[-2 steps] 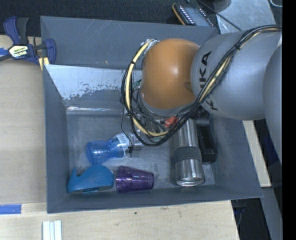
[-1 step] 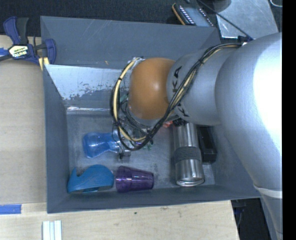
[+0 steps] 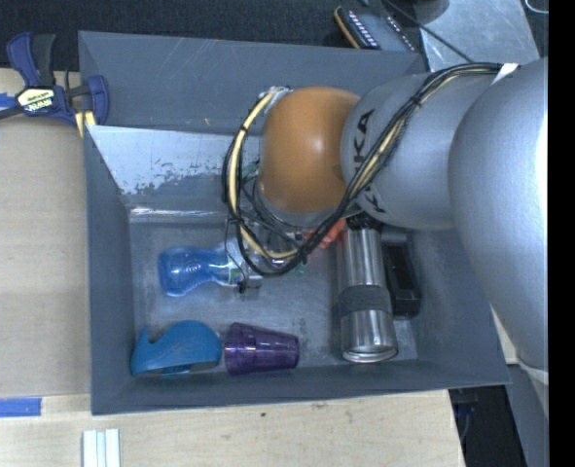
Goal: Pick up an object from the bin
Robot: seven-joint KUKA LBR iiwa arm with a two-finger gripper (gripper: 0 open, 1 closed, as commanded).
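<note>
Gripper [image 3: 240,276] sits low in the bin [image 3: 110,290], at the narrow right end of a clear blue bottle [image 3: 183,270]. The bottle lies on its side on the left half of the floor, fat end toward the left wall. The orange wrist cover [image 3: 302,149] and the cables [image 3: 234,168] hide most of the claw, so I cannot tell whether it is apart, together or clamped on the neck.

Nearby:
- blue rounded lump [image 3: 175,348] in the front left corner
- purple cup [image 3: 260,348] on its side, just beside the lump
- metal flask [image 3: 363,305] lying to the right, with a black block [image 3: 404,280] along its far side

Risks as I judge them:
- The bottle is round and looks slick. A grip on the taper could squeeze it out, or let it roll toward the left wall.
- Held by the neck alone, the heavy end could sag and twist free on the lift.
- I cannot check contact from this angle, so I could lift with nothing held.
- The cable loop hangs low. I think it could catch the flask or drag the cup.
</note>
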